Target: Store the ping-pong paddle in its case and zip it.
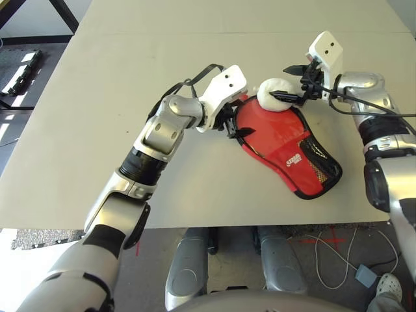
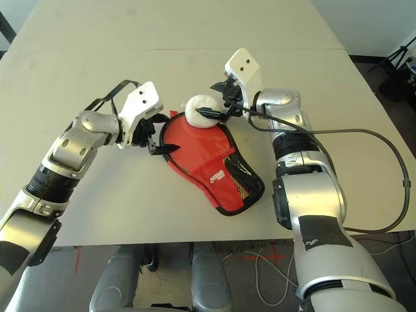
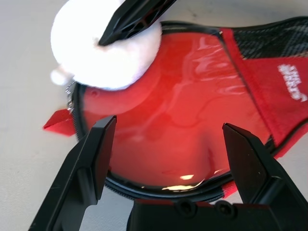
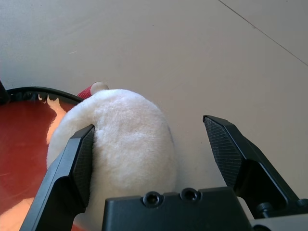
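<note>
Case point(image 1: 286, 146) lies flat mid-table point(image 1: 97, 117), paddle face point(image 3: 168, 125) apparently inside. Left gripper point(image 3: 166, 144) jaws spread at its near-left rim. Right gripper point(image 4: 154, 144) jaws spread, straddling white fluffy lump point(image 4: 130, 139) on far rim. Bare table all round.

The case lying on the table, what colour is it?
The case is red with black zipper edging, a black mesh pocket and a small white logo; the left eye view shows it best.

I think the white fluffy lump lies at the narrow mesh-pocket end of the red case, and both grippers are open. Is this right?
Not quite. The white fluffy lump lies at the wide round end of the red case, opposite the mesh pocket, as the left eye view shows. The left gripper and right gripper are indeed open.
</note>
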Motion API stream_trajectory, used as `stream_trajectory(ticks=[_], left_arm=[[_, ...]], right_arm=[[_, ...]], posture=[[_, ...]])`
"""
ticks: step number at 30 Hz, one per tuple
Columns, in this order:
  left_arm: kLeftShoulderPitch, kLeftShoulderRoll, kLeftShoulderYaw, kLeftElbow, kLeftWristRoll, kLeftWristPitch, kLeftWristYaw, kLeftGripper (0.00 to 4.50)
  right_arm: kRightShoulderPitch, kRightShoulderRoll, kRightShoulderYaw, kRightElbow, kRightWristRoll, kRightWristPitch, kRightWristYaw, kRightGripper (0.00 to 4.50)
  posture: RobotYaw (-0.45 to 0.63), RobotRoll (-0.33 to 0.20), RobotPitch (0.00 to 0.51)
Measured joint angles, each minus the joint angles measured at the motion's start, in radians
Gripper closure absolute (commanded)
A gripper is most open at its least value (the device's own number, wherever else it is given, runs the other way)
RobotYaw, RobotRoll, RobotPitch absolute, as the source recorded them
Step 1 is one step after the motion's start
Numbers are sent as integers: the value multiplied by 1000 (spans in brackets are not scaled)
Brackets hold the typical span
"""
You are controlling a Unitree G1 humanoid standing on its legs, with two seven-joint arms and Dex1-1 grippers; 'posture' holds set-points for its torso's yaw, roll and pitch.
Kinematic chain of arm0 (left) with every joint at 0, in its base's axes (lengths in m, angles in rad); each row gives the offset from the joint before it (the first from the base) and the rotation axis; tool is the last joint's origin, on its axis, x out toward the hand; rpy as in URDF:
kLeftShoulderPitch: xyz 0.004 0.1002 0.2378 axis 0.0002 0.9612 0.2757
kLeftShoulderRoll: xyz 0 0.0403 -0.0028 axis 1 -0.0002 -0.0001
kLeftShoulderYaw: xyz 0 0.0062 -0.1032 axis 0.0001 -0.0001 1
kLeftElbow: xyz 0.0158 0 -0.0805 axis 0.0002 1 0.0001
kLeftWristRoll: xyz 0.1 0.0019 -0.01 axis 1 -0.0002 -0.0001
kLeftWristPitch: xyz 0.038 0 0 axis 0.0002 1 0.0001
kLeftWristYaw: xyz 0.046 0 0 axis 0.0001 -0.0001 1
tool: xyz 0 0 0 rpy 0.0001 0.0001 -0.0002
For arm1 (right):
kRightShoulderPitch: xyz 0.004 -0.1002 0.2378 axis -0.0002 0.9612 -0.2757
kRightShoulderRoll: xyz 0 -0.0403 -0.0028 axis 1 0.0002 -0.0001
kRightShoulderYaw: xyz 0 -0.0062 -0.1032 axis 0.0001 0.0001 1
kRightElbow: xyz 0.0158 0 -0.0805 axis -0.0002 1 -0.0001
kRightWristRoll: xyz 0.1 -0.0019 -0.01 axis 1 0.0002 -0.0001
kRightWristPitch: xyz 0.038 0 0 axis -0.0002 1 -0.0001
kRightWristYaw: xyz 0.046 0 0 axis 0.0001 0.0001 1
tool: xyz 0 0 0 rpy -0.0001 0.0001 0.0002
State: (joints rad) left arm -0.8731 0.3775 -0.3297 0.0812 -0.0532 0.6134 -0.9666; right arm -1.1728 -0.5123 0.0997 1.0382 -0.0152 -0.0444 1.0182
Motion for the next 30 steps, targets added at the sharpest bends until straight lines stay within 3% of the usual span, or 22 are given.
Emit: stream_trajectory(ticks=[11, 22, 25, 30], left_arm=[[25, 7, -58, 5, 22, 106, 12, 21], [21, -15, -62, 37, 24, 113, 43, 21], [21, -15, -62, 38, 24, 114, 43, 0], [16, -16, -64, 45, 24, 115, 43, 0]], right_arm=[[0, 0, -3, 0, 2, 22, 14, 0], [-9, -16, 14, -5, -4, 119, 166, 0], [-9, -16, 31, -6, -18, 150, 184, 489], [-9, -16, 31, -6, -26, 165, 166, 2051]], posture=[[29, 0, 306], [30, 0, 301], [31, 0, 301], [31, 0, 302]])
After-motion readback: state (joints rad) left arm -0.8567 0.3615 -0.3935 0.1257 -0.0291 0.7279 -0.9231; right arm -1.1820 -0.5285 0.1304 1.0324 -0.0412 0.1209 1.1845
